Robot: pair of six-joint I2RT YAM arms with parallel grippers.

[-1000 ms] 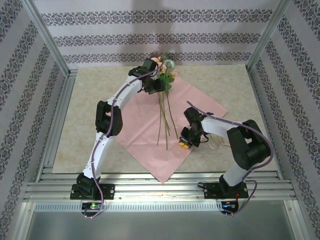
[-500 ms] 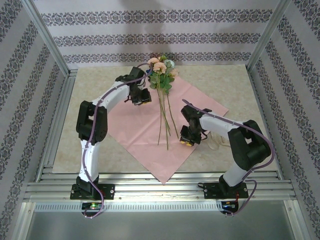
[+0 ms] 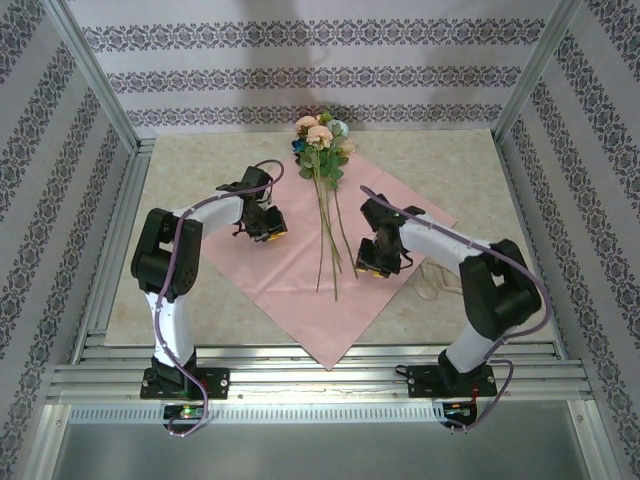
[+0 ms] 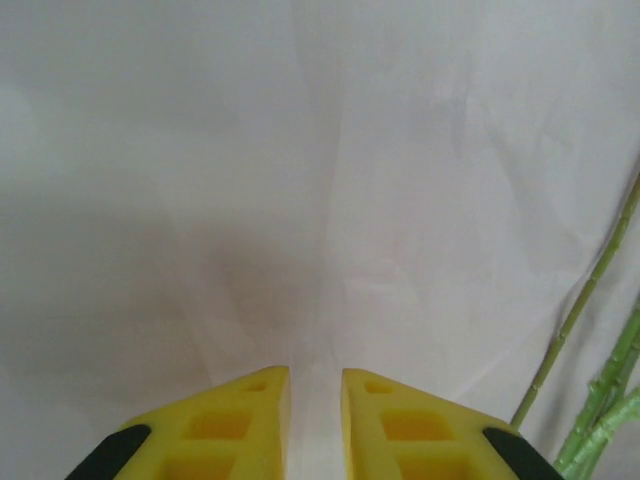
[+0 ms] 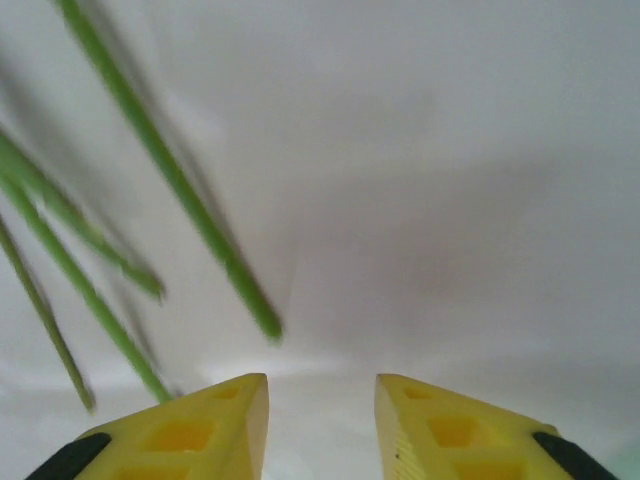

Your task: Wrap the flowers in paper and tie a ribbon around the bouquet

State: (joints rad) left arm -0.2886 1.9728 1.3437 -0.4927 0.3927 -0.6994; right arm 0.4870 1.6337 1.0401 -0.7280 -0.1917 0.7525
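Moved since a second ago: left gripper (image 3: 267,230), drawn back from the blooms to the left half of the paper (image 3: 290,275); right gripper (image 3: 371,264), nudged a little farther out.

Flowers (image 3: 322,135) unmoved: blooms beyond the paper's far corner, stems (image 3: 327,240) running down the pink sheet between both grippers.

Left jaws narrowly apart, nothing between, low over bare paper; stems at right edge of left wrist view.

Right jaws wider apart, empty; stem tips just to their left.

Ribbon (image 3: 437,288) faint, on the table right of the right gripper.
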